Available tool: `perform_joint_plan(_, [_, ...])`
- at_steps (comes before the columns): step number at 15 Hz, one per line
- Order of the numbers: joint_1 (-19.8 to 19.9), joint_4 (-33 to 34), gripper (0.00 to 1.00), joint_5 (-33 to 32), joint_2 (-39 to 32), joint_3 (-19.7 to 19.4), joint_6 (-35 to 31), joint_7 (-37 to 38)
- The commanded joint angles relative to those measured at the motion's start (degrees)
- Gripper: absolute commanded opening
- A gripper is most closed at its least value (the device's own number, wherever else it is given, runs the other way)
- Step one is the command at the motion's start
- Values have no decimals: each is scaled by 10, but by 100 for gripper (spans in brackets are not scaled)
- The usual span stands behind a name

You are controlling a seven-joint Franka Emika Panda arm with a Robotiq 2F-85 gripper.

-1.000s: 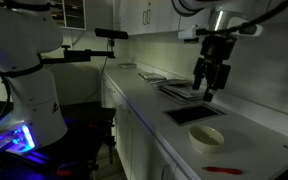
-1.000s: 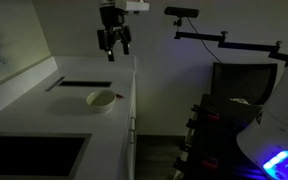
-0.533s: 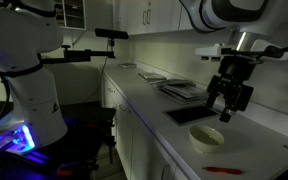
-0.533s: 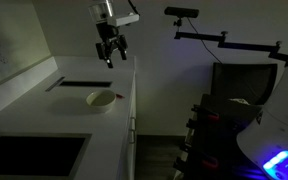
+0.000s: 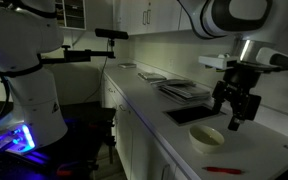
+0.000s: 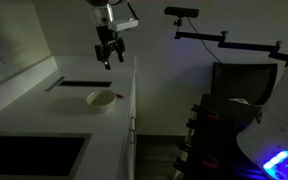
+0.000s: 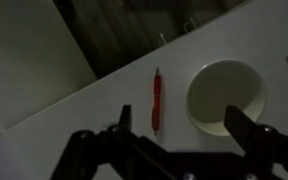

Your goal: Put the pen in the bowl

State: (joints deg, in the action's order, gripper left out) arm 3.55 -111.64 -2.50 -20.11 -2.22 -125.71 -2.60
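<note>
in an exterior view, the gripper (image 5: 234, 120) hung in the air above the white countertop (image 5: 144, 104), near the cream bowl (image 5: 207, 137) and the dark flat tray (image 5: 193, 114). the red pen (image 5: 222, 170) lay flat on the counter close to the bowl, on the camera's side of it, well clear of the gripper. nothing of the task looked done: the pen was not picked up and the bowl looked empty.

in an exterior view from the opposite end of the counter, the gripper (image 6: 106, 60) hovered high above the bowl (image 6: 102, 99). the pen was too small to make out with any certainty there.

in the wrist view, the pen (image 7: 156, 102) showed as a thin, straight red stick, about as long as the bowl was wide. it lay just beside the bowl (image 7: 225, 97) without touching it. the gripper (image 7: 179, 125) had its fingers (image 7: 246, 128) spread wide with nothing between them. by judgement, the whole job remained: descend, grasp the pen, lift it and release it into the bowl.
</note>
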Motion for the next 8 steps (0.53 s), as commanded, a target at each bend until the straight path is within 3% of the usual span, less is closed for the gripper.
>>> perform_joint_plan(1, [28, 13, 100, 48, -48, 9, -74, -54])
perform_joint_plan(5, [66, 46, 100, 99, -115, 26, -94, -116])
perform_joint_plan(8, [77, 87, 99, 104, -162, 27, -80, -116])
